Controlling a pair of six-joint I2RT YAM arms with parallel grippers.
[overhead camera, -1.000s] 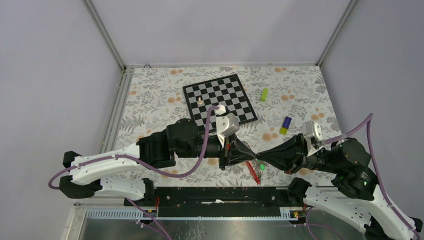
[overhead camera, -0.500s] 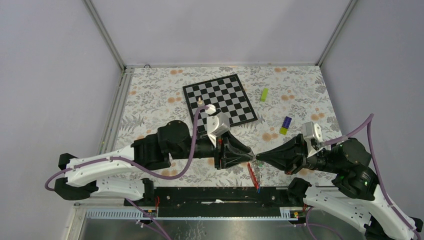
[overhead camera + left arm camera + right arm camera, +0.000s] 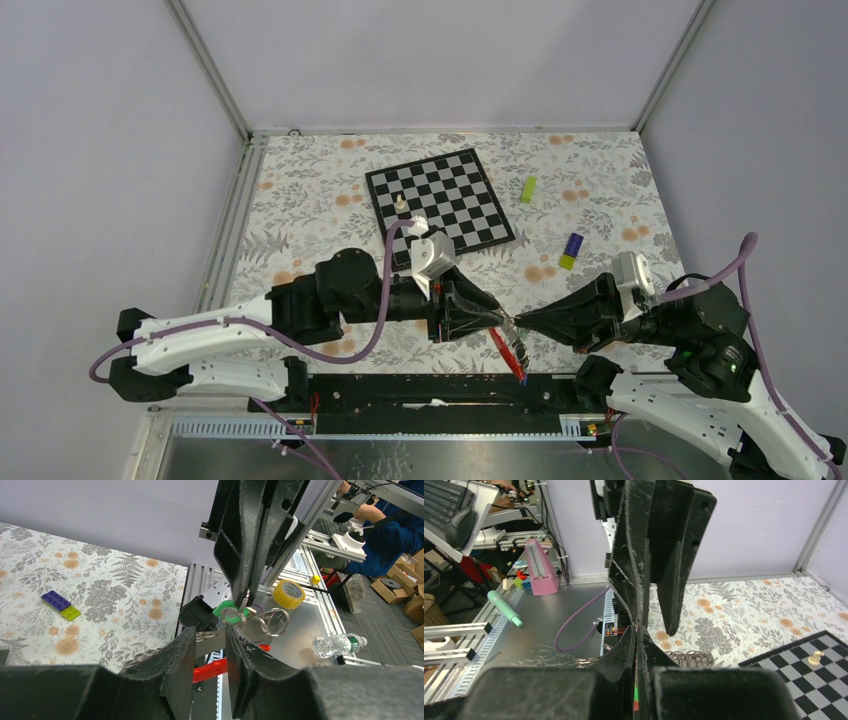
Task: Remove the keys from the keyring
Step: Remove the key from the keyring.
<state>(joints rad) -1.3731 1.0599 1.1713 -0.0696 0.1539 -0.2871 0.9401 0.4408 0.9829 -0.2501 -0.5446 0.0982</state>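
Mostly out of sight, keys (image 3: pixel 227 612) showing one green head, right tool (image 3: pixel 245 596) pinched shut on the keyring (image 3: pixel 272 622), left tool (image 3: pixel 210 632) narrowly parted, floral counter (image 3: pixel 300 200), lilac walls (image 3: pixel 440 60)

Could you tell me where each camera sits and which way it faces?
Top external: above, behind the bases, looking down on the table; both arms show.
Left wrist: looks along its own fingers at the right gripper, shut on the keyring.
Right wrist: looks over its shut fingers at the left gripper.
Top and right wrist share the chessboard.
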